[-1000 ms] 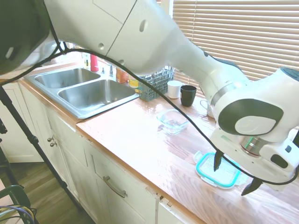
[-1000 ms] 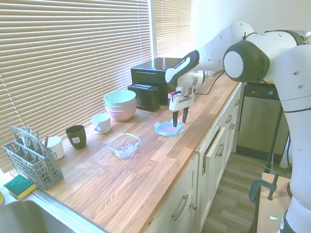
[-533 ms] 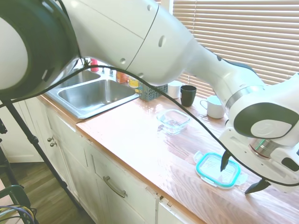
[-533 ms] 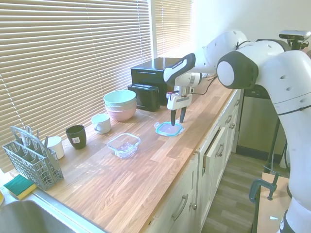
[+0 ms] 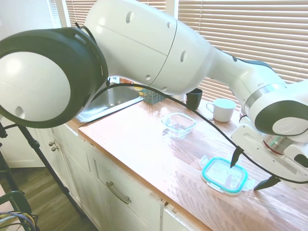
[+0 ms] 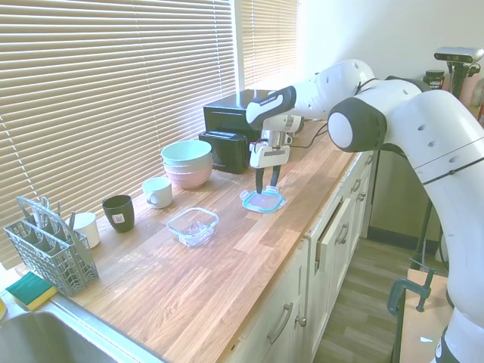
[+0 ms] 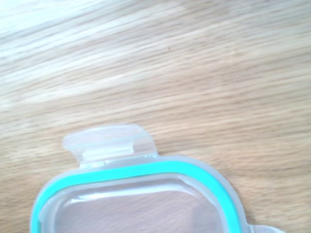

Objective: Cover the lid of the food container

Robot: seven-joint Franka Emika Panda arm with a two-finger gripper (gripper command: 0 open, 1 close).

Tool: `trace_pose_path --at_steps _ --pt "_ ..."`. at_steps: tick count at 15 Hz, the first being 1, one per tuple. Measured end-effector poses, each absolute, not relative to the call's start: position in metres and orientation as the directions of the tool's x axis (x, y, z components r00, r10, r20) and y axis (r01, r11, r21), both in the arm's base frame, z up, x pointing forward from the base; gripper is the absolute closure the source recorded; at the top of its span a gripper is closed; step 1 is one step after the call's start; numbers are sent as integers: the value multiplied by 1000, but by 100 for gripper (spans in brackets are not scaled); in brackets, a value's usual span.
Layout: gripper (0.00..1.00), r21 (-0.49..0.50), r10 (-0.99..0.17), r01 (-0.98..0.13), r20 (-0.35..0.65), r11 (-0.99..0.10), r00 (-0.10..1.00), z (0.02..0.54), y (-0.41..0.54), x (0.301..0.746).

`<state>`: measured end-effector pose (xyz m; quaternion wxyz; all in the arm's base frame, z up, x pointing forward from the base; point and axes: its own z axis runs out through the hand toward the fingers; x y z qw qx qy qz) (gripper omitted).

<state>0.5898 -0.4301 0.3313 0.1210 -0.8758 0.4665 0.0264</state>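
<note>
One lid (image 5: 224, 175) is lying flat on the surface (image 5: 144, 139), directly under the end effector (image 5: 251, 169) hovering spread apart; one food container (image 5: 178, 125) is sitting well apart.

The lid (image 5: 224, 175) lies flat on the counter (image 5: 144, 139), near the counter's front edge. The gripper (image 5: 252, 170) hangs just above the lid, with its fingers spread apart. The food container (image 5: 178, 125) sits on the counter too, apart from the lid, closer to the sink (image 5: 103, 99) end. Two mugs (image 6: 138, 202) stand behind the food container, along the back edge. The stacked bowls (image 6: 187, 162) sit by the back edge too, behind the gap between container and lid.
</note>
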Motion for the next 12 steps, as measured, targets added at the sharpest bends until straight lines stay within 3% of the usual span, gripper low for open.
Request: trace_pose_path --at_steps 3,4,12 --pt "0 -193 -806 -822 -172 -537 567 331 -422 595" --pt "100 -193 -806 -822 -174 -536 566 331 -420 596" --pt "100 -205 -806 -830 -207 -519 555 327 -424 594"
